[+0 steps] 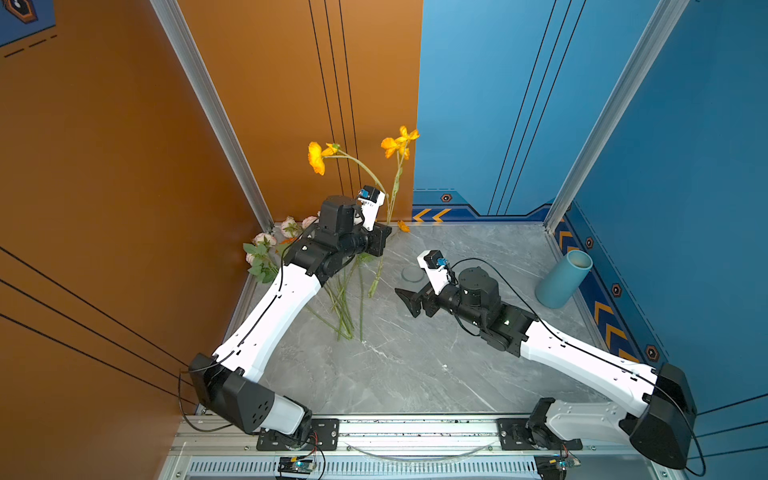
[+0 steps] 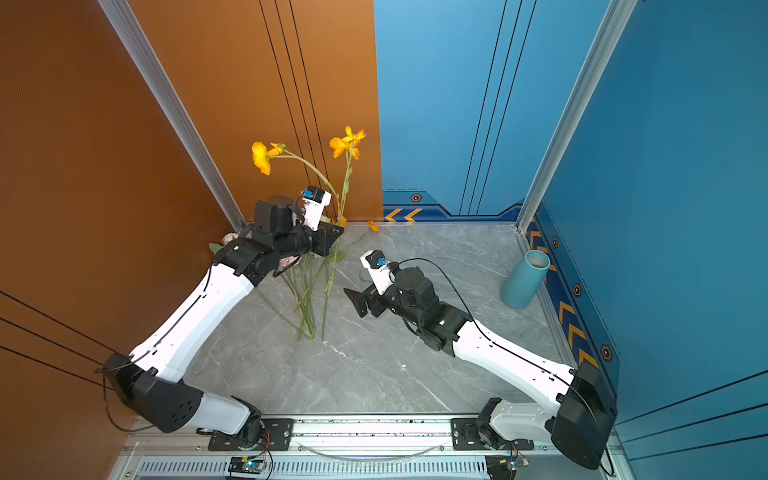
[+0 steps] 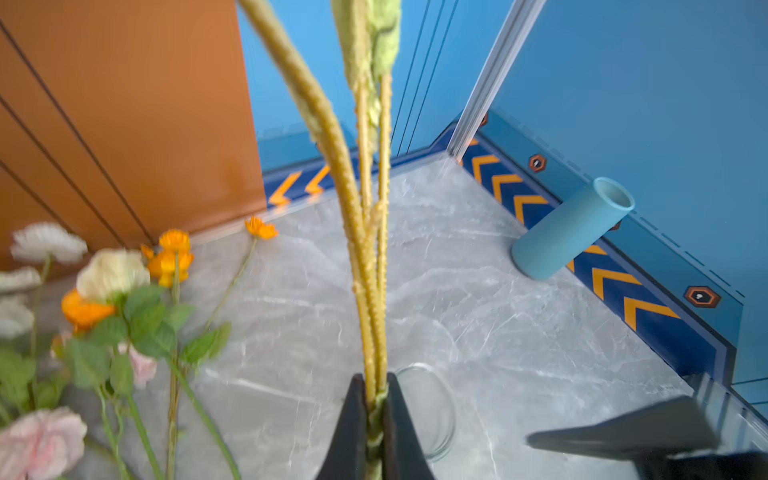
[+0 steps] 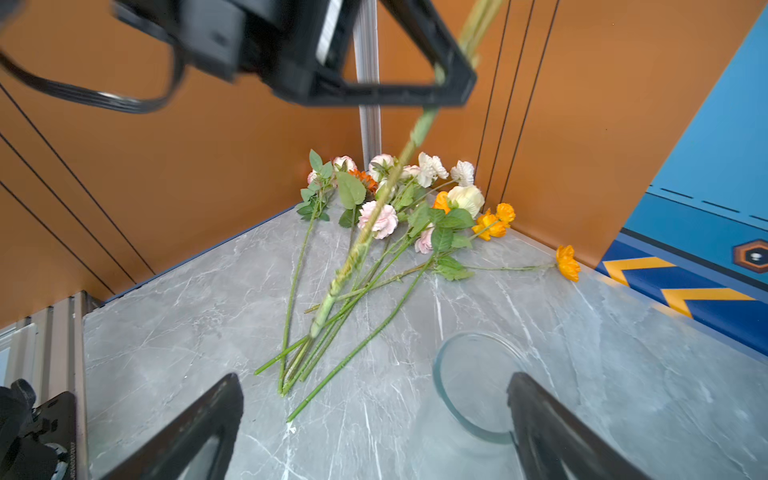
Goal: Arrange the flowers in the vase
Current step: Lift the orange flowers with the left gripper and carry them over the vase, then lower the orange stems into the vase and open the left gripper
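**Orange sprig held upright as glass vase waits mid-table**

In the back-left corner the bunch of flowers (image 4: pixel 440 239) lies flat on the grey table (image 1: pixel 415 374). Its pink, cream and orange blooms crowd against the wall and its cut ends fan toward the table's middle, so its long axis runs from corner to centre. Just right of it, the left gripper (image 3: pixel 374 388) is clamped tight on an orange-bloomed sprig (image 3: pixel 374 332), pinching it partway along the stem. The sprig stands near upright. Its forked top carries the blooms high against the back wall, and its cut end points down, hanging above the lying stems. A clear glass vase (image 4: pixel 435 368) stands empty near the table's centre. The right gripper (image 1: pixel 407 301) is beside it, jaws spread wide and holding nothing; whether a finger touches the glass cannot be told. A blue tube (image 1: pixel 563 280) stands well apart by the right wall.

The main risk, on this evidence, is the long tail below the grip. Swung across low, it could snag the bunch and drag stems along, or strike the glass rim instead of entering the mouth. The thin stem could also pivot between the jaws under its top-heavy head, throwing the cut end off line. The open right gripper, so near the glass, could knock it.
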Controlling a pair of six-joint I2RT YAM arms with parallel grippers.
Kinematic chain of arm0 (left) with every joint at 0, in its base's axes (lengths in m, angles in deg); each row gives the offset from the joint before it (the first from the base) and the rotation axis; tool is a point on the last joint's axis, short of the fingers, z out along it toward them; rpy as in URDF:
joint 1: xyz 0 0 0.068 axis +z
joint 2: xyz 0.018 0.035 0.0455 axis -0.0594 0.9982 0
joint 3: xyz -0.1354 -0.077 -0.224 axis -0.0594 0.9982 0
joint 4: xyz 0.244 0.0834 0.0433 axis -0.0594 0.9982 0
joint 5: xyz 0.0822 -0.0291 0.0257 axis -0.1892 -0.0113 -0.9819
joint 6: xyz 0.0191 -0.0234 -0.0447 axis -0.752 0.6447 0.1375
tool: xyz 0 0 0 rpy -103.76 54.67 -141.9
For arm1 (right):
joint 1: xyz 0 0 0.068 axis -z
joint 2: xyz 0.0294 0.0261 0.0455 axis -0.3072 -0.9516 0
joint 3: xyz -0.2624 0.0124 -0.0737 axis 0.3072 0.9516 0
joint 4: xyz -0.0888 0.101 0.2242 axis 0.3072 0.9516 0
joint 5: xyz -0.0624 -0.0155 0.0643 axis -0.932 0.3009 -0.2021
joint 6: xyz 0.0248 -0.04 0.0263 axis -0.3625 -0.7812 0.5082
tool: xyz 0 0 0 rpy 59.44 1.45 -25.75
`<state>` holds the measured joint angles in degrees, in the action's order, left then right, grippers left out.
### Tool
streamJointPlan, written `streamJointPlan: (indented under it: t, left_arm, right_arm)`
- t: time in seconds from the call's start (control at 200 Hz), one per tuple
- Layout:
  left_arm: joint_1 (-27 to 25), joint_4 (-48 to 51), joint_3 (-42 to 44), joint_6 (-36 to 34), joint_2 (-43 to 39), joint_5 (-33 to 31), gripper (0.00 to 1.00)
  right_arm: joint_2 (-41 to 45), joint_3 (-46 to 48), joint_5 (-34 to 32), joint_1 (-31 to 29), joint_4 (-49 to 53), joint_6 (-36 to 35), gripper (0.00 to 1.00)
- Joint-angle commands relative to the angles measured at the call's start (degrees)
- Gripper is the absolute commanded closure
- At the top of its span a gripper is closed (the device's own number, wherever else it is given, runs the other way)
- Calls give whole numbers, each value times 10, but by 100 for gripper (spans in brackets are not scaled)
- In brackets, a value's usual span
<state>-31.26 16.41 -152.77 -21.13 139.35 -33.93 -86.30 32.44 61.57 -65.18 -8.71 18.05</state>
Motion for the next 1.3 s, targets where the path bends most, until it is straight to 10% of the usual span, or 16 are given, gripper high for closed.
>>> streamJointPlan:
  t: [0.0,0.395,1.296]
  left_arm:
    - [-24,-104,13,-20,-31,-120,100]
    - [-85,-353,64,59,18,-110,100]
    - [-132,-427,261,57,9,-121,100]
  right_arm:
    - [35,31,9,20,4,-5,0]
    - [102,76,31,89,21,8,0]
    - [137,110,65,113,14,31,0]
